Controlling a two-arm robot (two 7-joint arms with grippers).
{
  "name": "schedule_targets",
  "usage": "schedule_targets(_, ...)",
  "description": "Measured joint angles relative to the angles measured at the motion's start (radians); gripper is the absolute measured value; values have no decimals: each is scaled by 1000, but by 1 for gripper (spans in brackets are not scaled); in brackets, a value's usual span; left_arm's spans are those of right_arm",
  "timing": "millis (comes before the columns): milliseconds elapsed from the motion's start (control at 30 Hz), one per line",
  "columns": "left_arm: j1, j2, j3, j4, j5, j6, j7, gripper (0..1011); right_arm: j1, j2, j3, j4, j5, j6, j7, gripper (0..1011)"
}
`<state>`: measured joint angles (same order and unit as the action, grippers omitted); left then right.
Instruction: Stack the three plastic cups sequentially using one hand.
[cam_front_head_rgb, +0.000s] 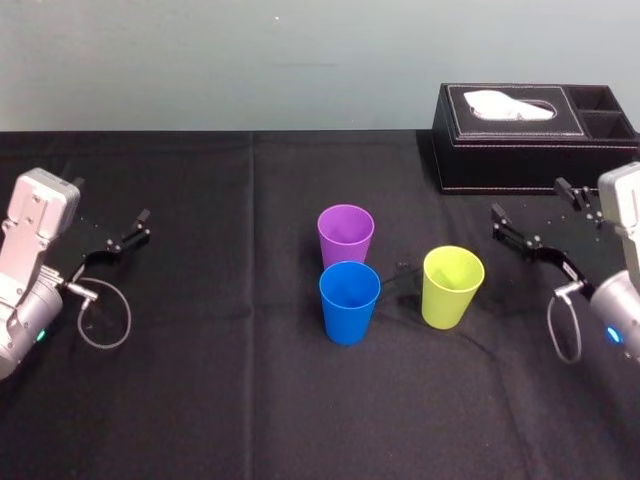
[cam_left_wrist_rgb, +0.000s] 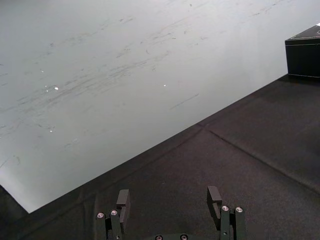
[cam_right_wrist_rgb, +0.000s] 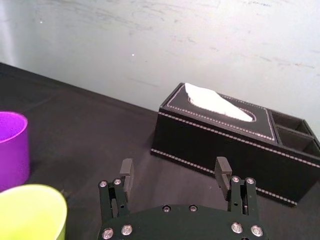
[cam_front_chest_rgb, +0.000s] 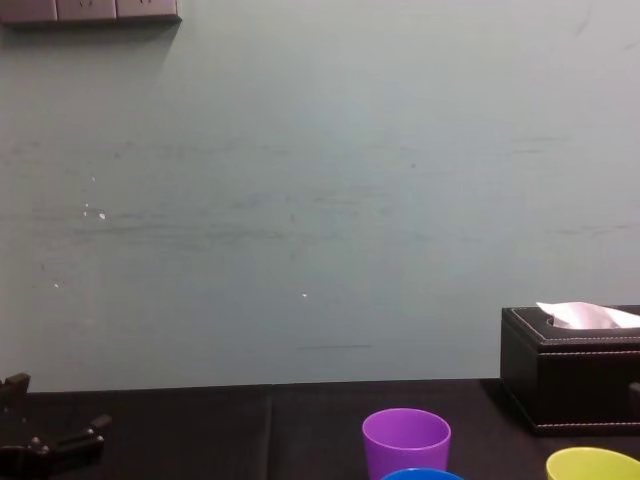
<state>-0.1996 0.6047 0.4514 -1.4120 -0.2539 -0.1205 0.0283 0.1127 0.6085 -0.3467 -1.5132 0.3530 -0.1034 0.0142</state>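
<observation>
Head view: black tablecloth (cam_front_head_rgb: 200, 400), pale wall (cam_front_head_rgb: 200, 60).

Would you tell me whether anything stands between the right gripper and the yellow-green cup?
Nothing visible does. The right gripper hangs open right of the yellow-green cup, with bare black tablecloth between them. The tissue box sits farther back, off that line. The left gripper idles far left.

Tissue box (cam_front_head_rgb: 520, 155) stood at the far right, white tissue (cam_front_head_rgb: 510, 105) rose from its slot, black cloth (cam_front_head_rgb: 200, 400) lay beneath, pale wall (cam_front_head_rgb: 250, 60) stood behind.
</observation>
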Motion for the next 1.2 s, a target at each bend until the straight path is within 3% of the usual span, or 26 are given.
schedule_targets(367,0,0,0,0,0,0,0,1011,-164,81,49,-140,9,99,11,1003)
schedule_targets(633,0,0,0,0,0,0,0,1011,-277,119,74,-212,18,102,50,1003)
schedule_targets(900,0,0,0,0,0,0,0,1011,-315,103,76,-233,39,44,120,1003)
schedule_targets(1200,0,0,0,0,0,0,0,1011,-291,41,55,-207,49,33,171,1003)
